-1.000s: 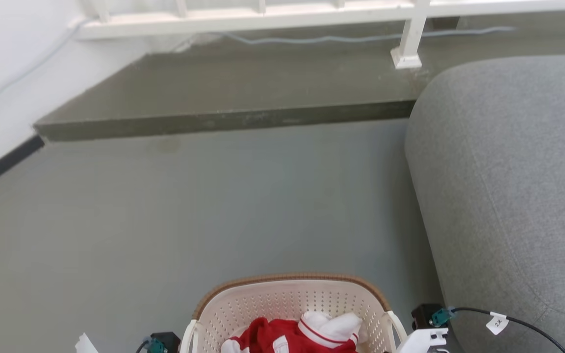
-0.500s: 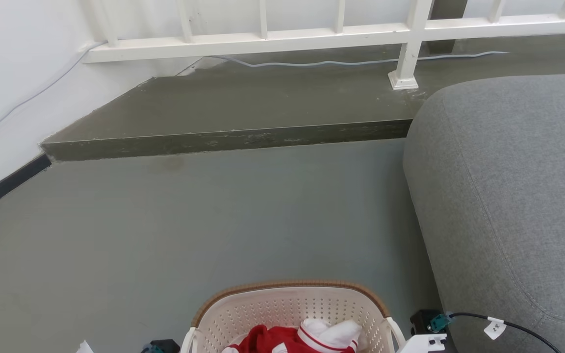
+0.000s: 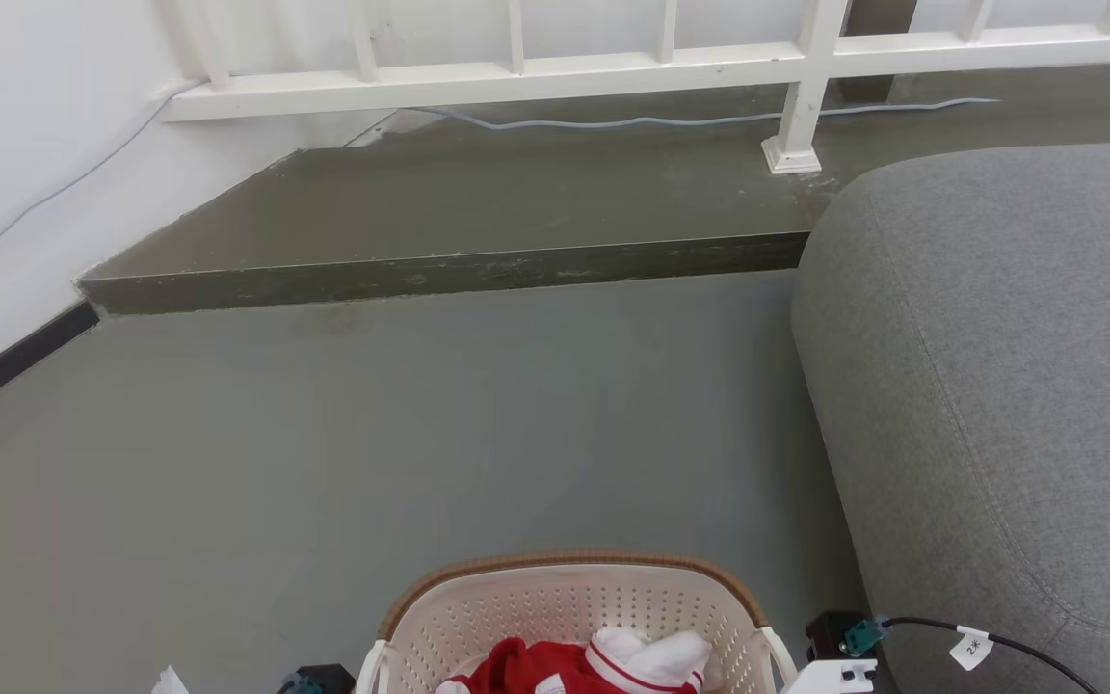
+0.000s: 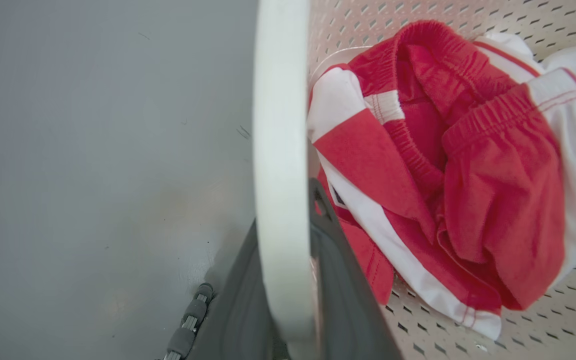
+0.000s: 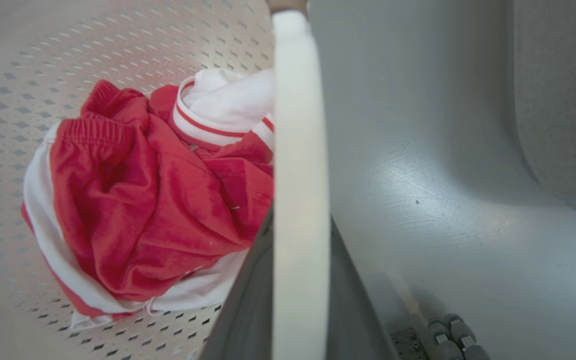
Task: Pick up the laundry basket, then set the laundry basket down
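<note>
Two grippers grip the laundry basket (image 3: 574, 617), one on each side. In the left wrist view the left gripper (image 4: 285, 215) has its dark fingers (image 4: 343, 300) pressed against the white left handle (image 4: 278, 125), one finger outside the basket and the other inside it, just beside the clothes (image 4: 448, 175). In the right wrist view the right gripper (image 5: 302, 225) clamps the right handle (image 5: 300, 125) the same way, with a finger on either side of the bar and no gap showing.

Compared with a second ago, the head camera has tilted. More of the white railing (image 3: 516, 82) shows at the top, and the raised step (image 3: 468, 207) lies lower in the picture. The basket sits at nearly the same spot at the bottom edge of the head view. Over the last half second almost nothing has changed, and the clothes lie as they did.

The basket is at bottom centre of the head view, close in front of the robot. Grey floor (image 3: 420, 434) stretches beyond it and the grey sofa (image 3: 998, 386) is near on its right. Whether its base touches the floor cannot be told. It is cream-white plastic with rows of small holes in its walls, a brown woven-look rim along the far edge and white handles at the sides. A crumpled bundle of red and white clothes lies inside.
</note>
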`<state>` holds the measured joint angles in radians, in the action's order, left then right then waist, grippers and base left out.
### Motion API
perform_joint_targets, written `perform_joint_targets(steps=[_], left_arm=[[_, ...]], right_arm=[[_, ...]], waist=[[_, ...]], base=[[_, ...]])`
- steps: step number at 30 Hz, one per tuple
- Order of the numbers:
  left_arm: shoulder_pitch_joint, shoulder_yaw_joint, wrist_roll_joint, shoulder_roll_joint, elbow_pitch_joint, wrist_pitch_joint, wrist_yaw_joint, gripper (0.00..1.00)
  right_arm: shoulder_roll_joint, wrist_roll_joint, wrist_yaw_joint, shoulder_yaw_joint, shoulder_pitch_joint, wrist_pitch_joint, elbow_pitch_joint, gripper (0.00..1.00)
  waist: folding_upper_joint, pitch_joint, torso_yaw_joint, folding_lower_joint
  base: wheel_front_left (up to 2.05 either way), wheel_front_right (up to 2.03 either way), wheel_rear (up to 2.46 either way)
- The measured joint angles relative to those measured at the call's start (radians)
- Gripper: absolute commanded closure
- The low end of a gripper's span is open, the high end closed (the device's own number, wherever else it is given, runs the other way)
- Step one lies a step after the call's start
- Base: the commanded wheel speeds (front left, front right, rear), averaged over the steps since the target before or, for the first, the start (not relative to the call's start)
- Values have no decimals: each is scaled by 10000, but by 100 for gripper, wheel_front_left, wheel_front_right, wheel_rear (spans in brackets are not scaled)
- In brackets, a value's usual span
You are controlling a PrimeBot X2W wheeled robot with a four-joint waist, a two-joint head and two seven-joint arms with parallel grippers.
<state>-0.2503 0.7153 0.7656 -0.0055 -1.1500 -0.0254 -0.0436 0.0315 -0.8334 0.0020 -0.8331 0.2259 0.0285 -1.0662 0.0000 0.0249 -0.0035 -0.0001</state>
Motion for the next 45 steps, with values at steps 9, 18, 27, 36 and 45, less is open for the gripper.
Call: perform_joint_targets(steps=[9,18,27,36,45], left_arm=[[0,75,138,19,38,-2,77,100],[0,161,201,48,73,-4,94,100],[0,251,245,65,119,-4,174,100],[-54,228,357,105,282,13,282,100],[-1234,-23,403,128,412,182,477,100]], right_arm=[[8,-159,-54,-146,7,-4,27,100],[23,-307,-213,-299,16,-2,92,100],[54,-410,-276,-447,51,-2,148,100],[84,-495,-407,-523,415,-10,234,100],[107,-474,-495,-458,1829,-115,230,100]], waist=[[0,-18,5,0],[0,-34,-9,0],[0,-73,-32,0],[0,-451,-77,0],[0,-1308,-122,0]], base=[[0,0,0],[0,0,0],[0,0,0],[0,0,0],[0,0,0]])
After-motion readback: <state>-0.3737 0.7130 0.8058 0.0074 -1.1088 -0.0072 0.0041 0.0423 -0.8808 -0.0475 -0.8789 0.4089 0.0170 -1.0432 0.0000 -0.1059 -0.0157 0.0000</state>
